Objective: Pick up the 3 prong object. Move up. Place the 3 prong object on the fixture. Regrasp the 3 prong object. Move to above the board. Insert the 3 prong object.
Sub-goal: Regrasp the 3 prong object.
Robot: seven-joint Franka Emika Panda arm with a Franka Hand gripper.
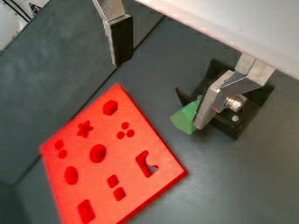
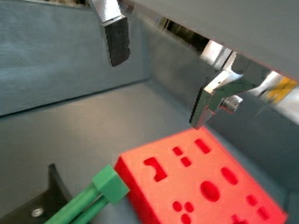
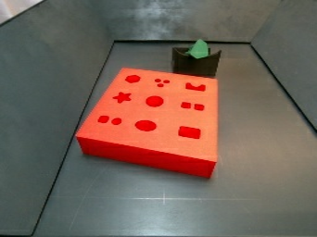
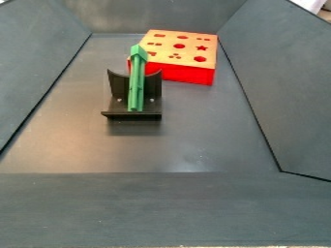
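Observation:
The green 3 prong object [image 4: 137,74] rests in the dark fixture [image 4: 119,101], leaning up out of its notch; it also shows in a side view [image 3: 198,47] on the fixture [image 3: 186,63]. In both wrist views it lies below me [image 1: 187,116] [image 2: 89,202] on the fixture [image 1: 253,112] [image 2: 54,187]. My gripper [image 1: 163,70] [image 2: 162,70] is open and empty, well above the floor, with nothing between its fingers [image 1: 114,37] [image 2: 114,40]. The red board [image 3: 155,111] [image 4: 181,54] [image 1: 111,157] [image 2: 211,184] lies flat beside the fixture. The gripper is out of both side views.
Dark grey sloping walls [image 3: 62,102] [image 4: 45,97] enclose the floor on all sides. The board stands close to one end wall, with the fixture between it and open floor [image 4: 181,145].

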